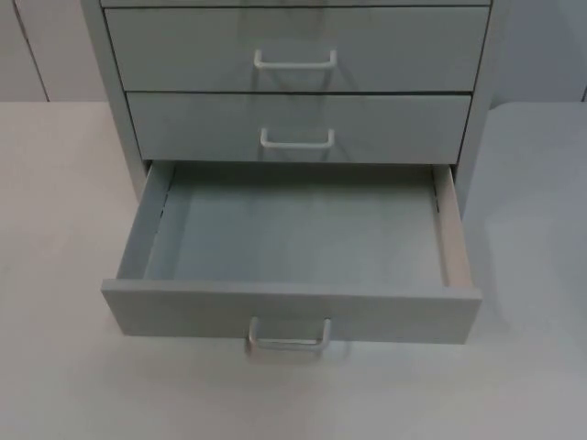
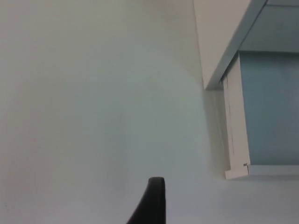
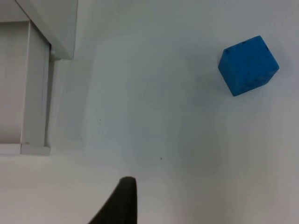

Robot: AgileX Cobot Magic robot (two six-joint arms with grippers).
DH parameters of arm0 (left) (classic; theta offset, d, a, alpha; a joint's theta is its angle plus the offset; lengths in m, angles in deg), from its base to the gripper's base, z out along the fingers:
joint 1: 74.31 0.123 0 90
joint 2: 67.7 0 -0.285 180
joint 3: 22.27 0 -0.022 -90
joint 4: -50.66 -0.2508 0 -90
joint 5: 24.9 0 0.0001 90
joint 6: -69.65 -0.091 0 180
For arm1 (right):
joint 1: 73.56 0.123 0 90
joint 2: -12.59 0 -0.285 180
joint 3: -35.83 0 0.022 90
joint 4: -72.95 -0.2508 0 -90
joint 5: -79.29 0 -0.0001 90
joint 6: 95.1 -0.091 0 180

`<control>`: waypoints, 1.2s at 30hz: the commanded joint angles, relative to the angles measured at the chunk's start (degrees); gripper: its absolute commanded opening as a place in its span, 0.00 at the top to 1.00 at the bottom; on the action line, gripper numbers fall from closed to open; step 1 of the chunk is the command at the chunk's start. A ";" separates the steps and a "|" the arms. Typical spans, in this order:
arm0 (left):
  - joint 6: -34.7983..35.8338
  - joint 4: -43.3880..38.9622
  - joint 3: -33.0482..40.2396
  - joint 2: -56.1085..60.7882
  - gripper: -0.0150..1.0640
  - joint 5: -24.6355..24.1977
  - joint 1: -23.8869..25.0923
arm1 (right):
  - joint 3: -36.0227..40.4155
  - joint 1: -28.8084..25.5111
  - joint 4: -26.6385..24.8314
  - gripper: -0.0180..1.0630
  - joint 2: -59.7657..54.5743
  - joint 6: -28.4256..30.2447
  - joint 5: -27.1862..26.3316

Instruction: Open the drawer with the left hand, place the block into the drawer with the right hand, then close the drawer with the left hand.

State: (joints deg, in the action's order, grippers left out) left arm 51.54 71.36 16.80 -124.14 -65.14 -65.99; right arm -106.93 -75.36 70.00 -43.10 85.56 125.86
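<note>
From the top, the bottom drawer [image 1: 292, 266] of the grey cabinet [image 1: 298, 82] stands pulled out. The left gripper [image 2: 152, 203] hovers over the white table [image 2: 93, 102], the drawer's corner ahead; its opening cannot be told. The right gripper [image 3: 119, 200] hovers likewise, opening unclear, the blue block [image 3: 248, 65] well ahead on the table.

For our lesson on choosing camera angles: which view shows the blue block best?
The right wrist view: the blue block lies whole on the white table, apart from the cabinet. The top view shows the open bottom drawer holding no block; the left wrist view shows table and the drawer's side.
</note>
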 commanded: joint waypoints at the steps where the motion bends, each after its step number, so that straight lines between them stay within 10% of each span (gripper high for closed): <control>1: -0.13 0.56 0.16 1.31 0.23 0.60 0.21 | -0.27 -0.27 -0.19 0.01 0.15 0.38 -0.38; 25: -3.15 -0.55 0.20 4.66 0.02 -1.54 -6.24 | -0.67 -0.27 0.05 0.01 -1.29 0.38 0.92; 36: -3.15 -0.55 0.20 4.66 0.02 -1.43 -6.24 | -12.15 -0.54 3.91 0.01 -20.12 0.38 5.00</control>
State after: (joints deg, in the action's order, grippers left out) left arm 48.51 71.26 16.85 -119.71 -66.61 -71.91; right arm -118.17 -75.59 72.95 -62.71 85.87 130.49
